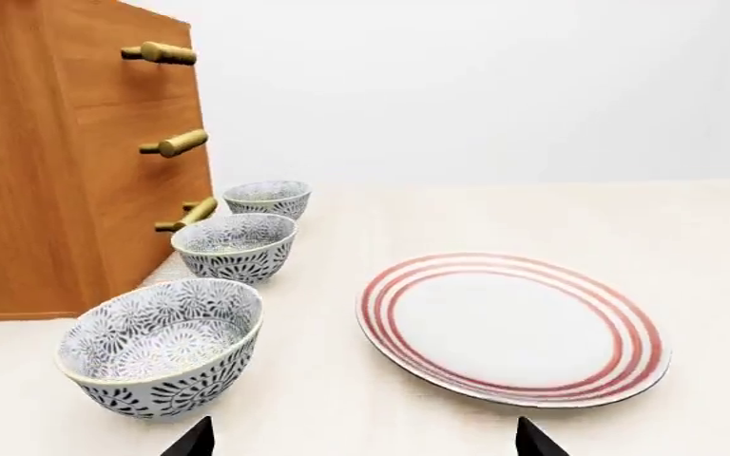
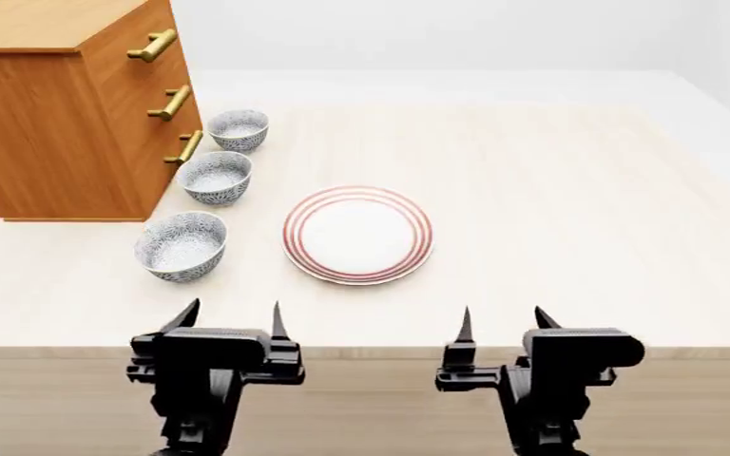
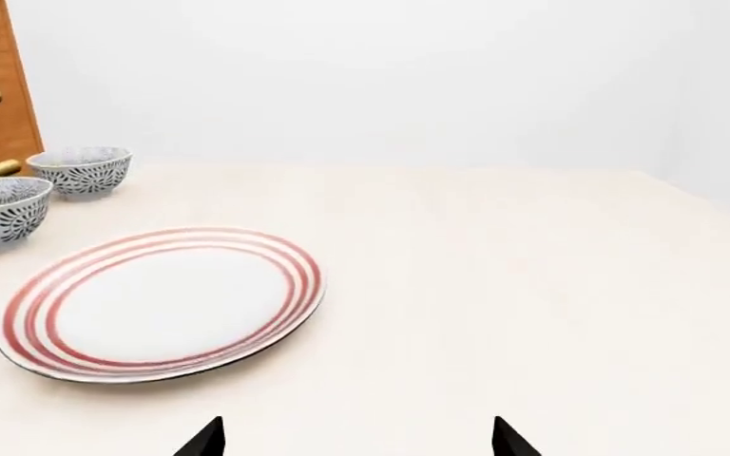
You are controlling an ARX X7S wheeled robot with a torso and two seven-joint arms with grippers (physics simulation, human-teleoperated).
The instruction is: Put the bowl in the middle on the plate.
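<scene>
The small lacy grey-blue patterned bowl (image 2: pixel 216 177) is sitting mid-row beside the wide red-ringed white plate (image 2: pixel 357 235); the left hand (image 2: pixel 229 320) and right hand (image 2: pixel 505 324) are hovering spread, empty.

Bright, even, shadowless rendering throughout. Sharp in all three views, no blur, no glare. Only faint soft shading under the plate (image 2: pixel 357 235) and bowls, ahead of the left pincer (image 2: pixel 229 319). Pale surface (image 2: pixel 555 209) nearly washed out.

Three bowls line the cabinet (image 2: pixel 67 114) front; the bowl (image 2: pixel 214 178) sits middle, plate (image 2: pixel 357 235) apparently right of it.
</scene>
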